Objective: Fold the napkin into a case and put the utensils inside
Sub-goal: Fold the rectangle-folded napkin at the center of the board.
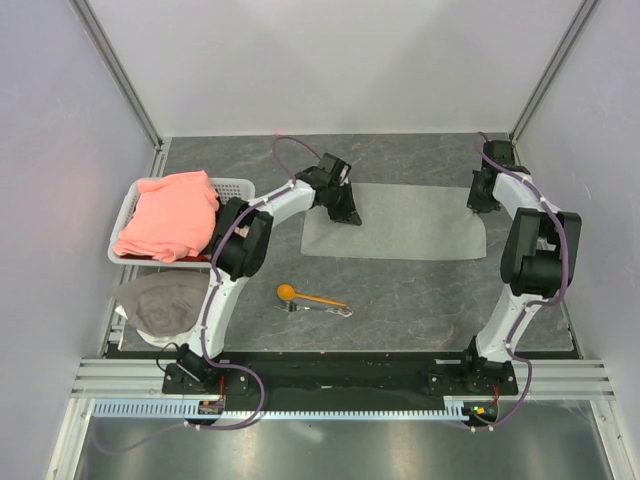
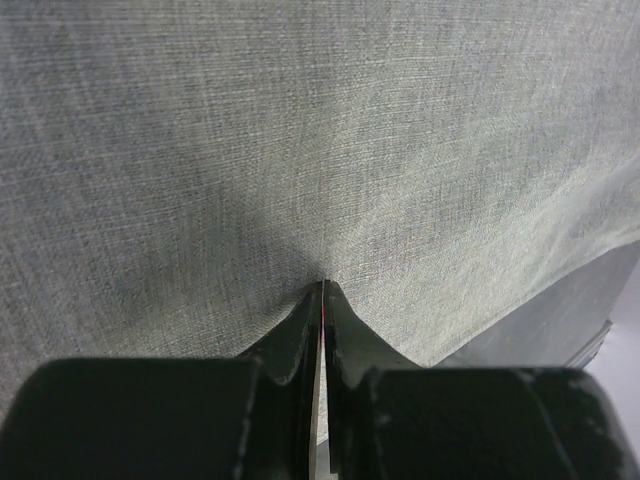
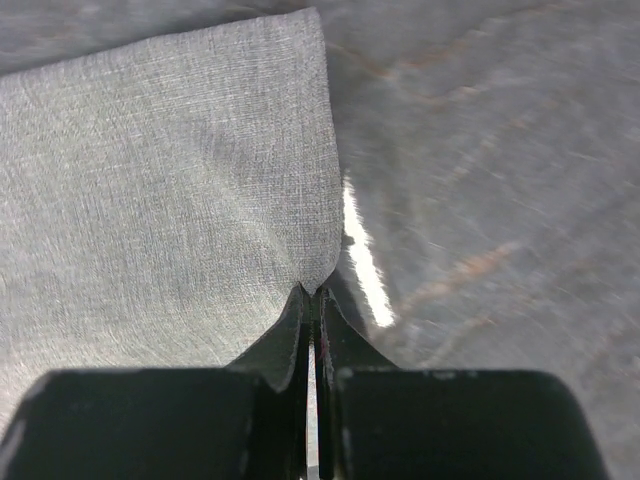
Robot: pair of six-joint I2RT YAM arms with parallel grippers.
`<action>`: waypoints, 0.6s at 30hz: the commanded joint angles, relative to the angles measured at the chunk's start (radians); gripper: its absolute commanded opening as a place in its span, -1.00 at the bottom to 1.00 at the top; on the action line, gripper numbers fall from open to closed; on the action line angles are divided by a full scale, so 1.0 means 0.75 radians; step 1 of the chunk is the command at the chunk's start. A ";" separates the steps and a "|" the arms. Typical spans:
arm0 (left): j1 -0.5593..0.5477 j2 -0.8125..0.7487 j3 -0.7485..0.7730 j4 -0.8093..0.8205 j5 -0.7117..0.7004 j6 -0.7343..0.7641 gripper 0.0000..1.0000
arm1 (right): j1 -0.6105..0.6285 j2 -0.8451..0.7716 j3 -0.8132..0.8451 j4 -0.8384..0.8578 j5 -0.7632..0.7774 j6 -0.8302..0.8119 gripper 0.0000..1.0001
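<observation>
The light grey napkin [image 1: 410, 228] lies flat on the marbled grey surface [image 1: 430, 300], towards the far side and between your two arms. Your left claw [image 2: 322, 298] is closed to a sliver, pinching up a small peak of cloth near the napkin's left end. Your right claw [image 3: 312, 296] is closed just as tightly, gripping the napkin's right edge close to a corner.

The step in hand looks like a fold. Lift both pinches together at equal height, then carry them over evenly so the edges meet square and no slack bunches in the middle. Go slowly, since cloth this thin probably slips free easily.

The orange spoon [image 1: 305, 296] and silvery fork [image 1: 325, 309] lie close together nearer the arm bases, apart from the napkin.
</observation>
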State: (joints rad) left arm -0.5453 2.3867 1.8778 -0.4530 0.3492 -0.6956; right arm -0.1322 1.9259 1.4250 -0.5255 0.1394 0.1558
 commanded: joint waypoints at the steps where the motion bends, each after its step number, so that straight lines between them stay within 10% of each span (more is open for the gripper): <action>1: -0.097 -0.037 -0.035 0.013 0.017 -0.071 -0.82 | -0.014 -0.097 0.031 -0.099 0.131 0.003 -1.00; 18: 0.103 -0.288 -0.221 -0.001 0.029 -0.011 -0.81 | 0.200 -0.148 0.027 -0.146 0.105 0.027 -1.00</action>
State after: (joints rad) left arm -0.5190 2.2478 1.7790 -0.4412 0.3931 -0.7311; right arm -0.0631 1.8576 1.4250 -0.6075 0.2081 0.1555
